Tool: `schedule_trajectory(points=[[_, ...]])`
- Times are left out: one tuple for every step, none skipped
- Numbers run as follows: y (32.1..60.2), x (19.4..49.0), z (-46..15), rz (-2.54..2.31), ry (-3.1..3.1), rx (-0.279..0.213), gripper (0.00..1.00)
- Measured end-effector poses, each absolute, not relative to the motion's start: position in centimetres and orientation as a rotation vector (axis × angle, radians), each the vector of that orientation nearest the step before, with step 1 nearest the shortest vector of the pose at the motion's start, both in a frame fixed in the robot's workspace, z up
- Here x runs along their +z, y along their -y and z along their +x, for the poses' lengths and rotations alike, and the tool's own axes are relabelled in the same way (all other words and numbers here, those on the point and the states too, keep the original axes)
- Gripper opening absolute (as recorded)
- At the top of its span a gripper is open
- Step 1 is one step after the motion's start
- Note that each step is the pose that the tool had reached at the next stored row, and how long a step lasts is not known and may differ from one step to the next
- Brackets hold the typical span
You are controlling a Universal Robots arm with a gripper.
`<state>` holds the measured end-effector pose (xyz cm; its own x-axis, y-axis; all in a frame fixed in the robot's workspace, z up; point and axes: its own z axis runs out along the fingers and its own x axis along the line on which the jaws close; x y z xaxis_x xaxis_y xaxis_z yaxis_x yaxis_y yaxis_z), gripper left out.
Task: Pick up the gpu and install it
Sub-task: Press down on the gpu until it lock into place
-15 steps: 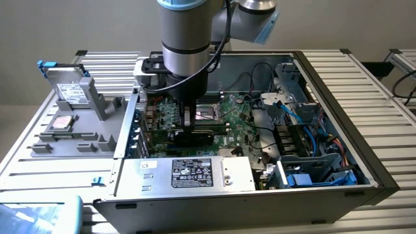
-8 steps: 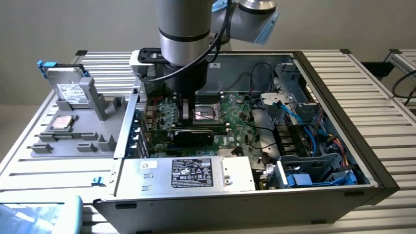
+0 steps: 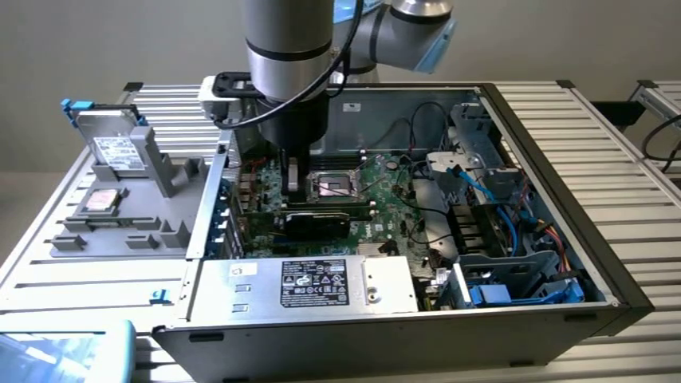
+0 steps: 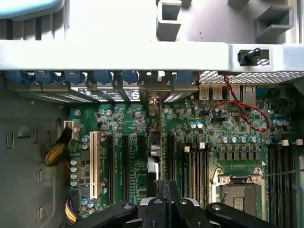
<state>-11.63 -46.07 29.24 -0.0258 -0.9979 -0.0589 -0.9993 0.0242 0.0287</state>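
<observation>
The gpu (image 3: 314, 221) stands on edge in a motherboard slot inside the open computer case (image 3: 553, 144), its black cooler facing the power supply. In the wrist view the gpu (image 4: 152, 147) is seen edge-on, running from the rear brackets toward my fingers. My gripper (image 3: 289, 191) reaches straight down just above the card's top edge, near its bracket end. In the wrist view the gripper (image 4: 166, 190) has its fingers pressed together over that edge. Whether they touch the card I cannot tell.
The CPU socket (image 3: 332, 187) lies just beyond the gripper. A silver power supply (image 3: 309, 283) fills the case's near side. Blue cables and drive cages (image 3: 500, 191) crowd the exterior view's right. A grey parts tray (image 3: 127, 231) holding a hard drive (image 3: 112, 152) sits left of the case.
</observation>
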Motion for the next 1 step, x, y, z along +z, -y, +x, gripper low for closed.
schedule_trajectory(points=[[46.07, 29.24, -11.63, -2.177, -2.232, 0.096, 0.12]])
